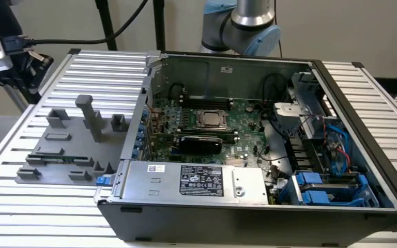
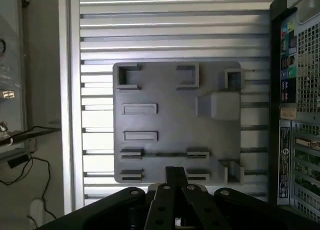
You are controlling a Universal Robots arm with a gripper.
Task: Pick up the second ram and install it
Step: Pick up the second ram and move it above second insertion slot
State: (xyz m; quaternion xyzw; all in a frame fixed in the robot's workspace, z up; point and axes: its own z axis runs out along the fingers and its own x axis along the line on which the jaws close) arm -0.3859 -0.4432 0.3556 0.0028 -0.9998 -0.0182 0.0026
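- The second ram (image 1: 55, 156) is a thin green stick in the lower left of the exterior view. It sits on the grey holder tray (image 1: 60, 173), held at its ends between low grey holder blocks (image 1: 34, 158).
- In the wrist view the second ram (image 2: 165, 153) shows edge-on as a thin dark line spanning two slotted blocks. A matching pair of blocks (image 2: 131, 176) just beside it holds no stick.
- The gripper (image 2: 176, 174) appears in the wrist view as a black linkage over the tray edge nearest the stick, apart from it and holding nothing visible. The jaws are pressed together.
- A tall grey post (image 1: 88, 116) stands upright on the tray in the upper left of the exterior view, with shorter blocks around it.
- The tray rests on a slatted metal tabletop (image 1: 40, 206), just beside the open computer case (image 1: 254, 222).
- Inside the case, at frame centre, lies the large green motherboard (image 1: 243, 147) with a square processor socket (image 1: 212, 120).
- A silver power supply (image 1: 192, 181) with a black label fills the case's lower centre, and blue drive brackets (image 1: 322, 188) sit at lower right.
- A grey and pale blue arm joint (image 1: 250, 23) stands behind the case at top centre.
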